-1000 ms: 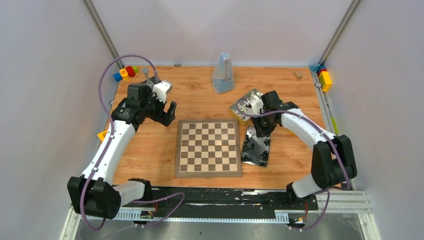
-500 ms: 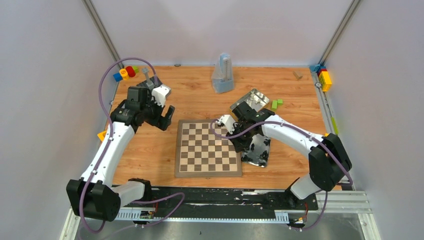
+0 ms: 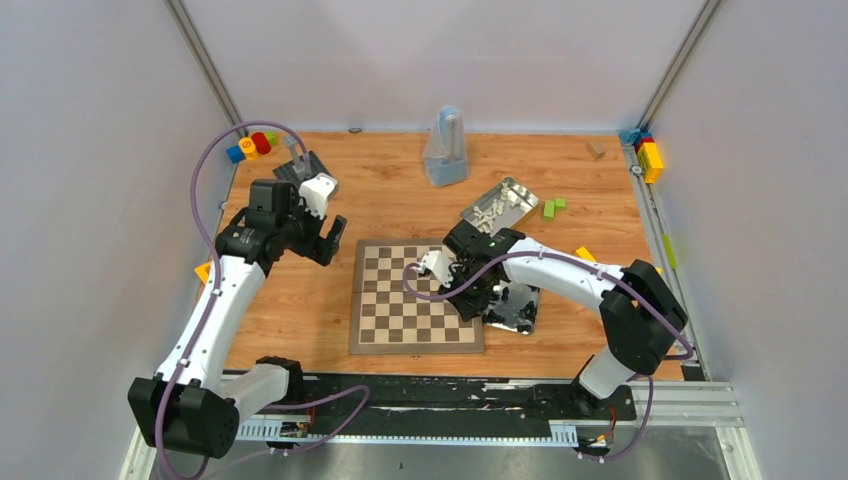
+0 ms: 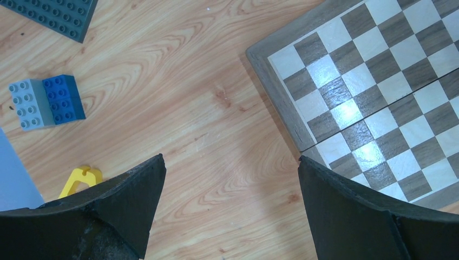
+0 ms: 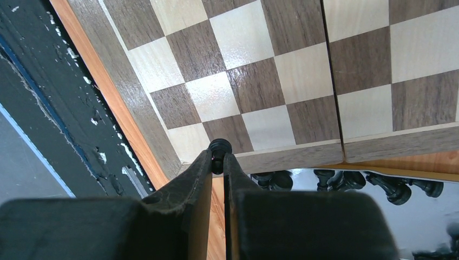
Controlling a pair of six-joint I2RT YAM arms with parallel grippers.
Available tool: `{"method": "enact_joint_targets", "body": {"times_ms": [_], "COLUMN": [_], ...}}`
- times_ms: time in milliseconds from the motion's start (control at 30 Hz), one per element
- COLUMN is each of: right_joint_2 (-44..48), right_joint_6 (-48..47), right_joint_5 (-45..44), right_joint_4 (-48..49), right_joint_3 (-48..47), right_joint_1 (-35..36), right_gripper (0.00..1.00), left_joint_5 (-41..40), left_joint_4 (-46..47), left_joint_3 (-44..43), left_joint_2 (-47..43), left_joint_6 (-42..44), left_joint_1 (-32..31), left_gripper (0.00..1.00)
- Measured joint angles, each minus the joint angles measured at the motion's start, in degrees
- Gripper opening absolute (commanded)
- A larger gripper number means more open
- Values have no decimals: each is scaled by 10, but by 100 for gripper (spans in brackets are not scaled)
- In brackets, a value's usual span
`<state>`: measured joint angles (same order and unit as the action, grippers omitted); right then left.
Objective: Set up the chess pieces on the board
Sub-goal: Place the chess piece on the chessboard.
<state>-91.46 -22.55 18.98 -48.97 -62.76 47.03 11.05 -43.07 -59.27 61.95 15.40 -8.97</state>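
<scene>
Far left corner: a cluster of blue, yellow, red and green toy blocks (image 3: 251,144) sits on the counter (image 3: 300,320).
Studded plate: a dark grey studded plate (image 3: 305,167) lies flat just behind the left arm's wrist.
Left hand: the left hand (image 3: 333,238) is spread wide and holds nothing. It hangs over bare wood just off the board's far left corner.
Under the left hand: a blue-and-grey block (image 4: 46,103) and a small yellow bit (image 4: 81,177) lie on the counter, apart from each other.
Board: the board (image 3: 417,295) lies flat in the middle of the counter.
Grey object: a pale grey tapered object (image 3: 445,148) stands upright on the far side, well behind the board.
Right hand: the right hand (image 5: 218,158) is pinched narrow on one black piece (image 5: 220,146), above the board's right border near its near corner.
Held piece: only its rounded top shows above the fingertips. It is perhaps a pawn, and whether it touches the wood cannot be told.
Black set: more black pieces (image 5: 335,181) lie in a shiny tin (image 3: 530,322) just beside the board's right edge.
White set: the white pieces (image 3: 492,210) lie in a second tin (image 3: 522,192) beyond the board's far right corner.
Green blocks: two green blocks (image 3: 551,208) sit just right of that second tin.
Far right edge: a stack of coloured blocks (image 3: 649,155) rests by the right wall.
</scene>
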Motion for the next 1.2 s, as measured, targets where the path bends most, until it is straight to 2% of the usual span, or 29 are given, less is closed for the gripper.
{"method": "enact_joint_targets", "body": {"times_ms": [767,833,1000,1133,1200], "right_joint_2": [-21,-22,-22,-22,-22], "right_joint_6": [-1,-1,-1,-2,-2], "right_joint_5": [-46,-49,-50,-50,-50], "right_joint_4": [5,6,8,10,10], "right_joint_3": [-1,-1,-1,-1,-1], "right_joint_1": [28,29,31,31,31], "right_gripper": [6,10,33,45,48], "left_joint_5": [6,6,7,7,7], "left_joint_4": [2,3,3,3,3], "left_joint_3": [6,6,6,6,6], "left_joint_2": [-8,-8,-8,-8,-8], "left_joint_6": [0,0,0,0,0], "left_joint_1": [0,0,0,0,0], "left_gripper": [100,100,100,100,100]}}
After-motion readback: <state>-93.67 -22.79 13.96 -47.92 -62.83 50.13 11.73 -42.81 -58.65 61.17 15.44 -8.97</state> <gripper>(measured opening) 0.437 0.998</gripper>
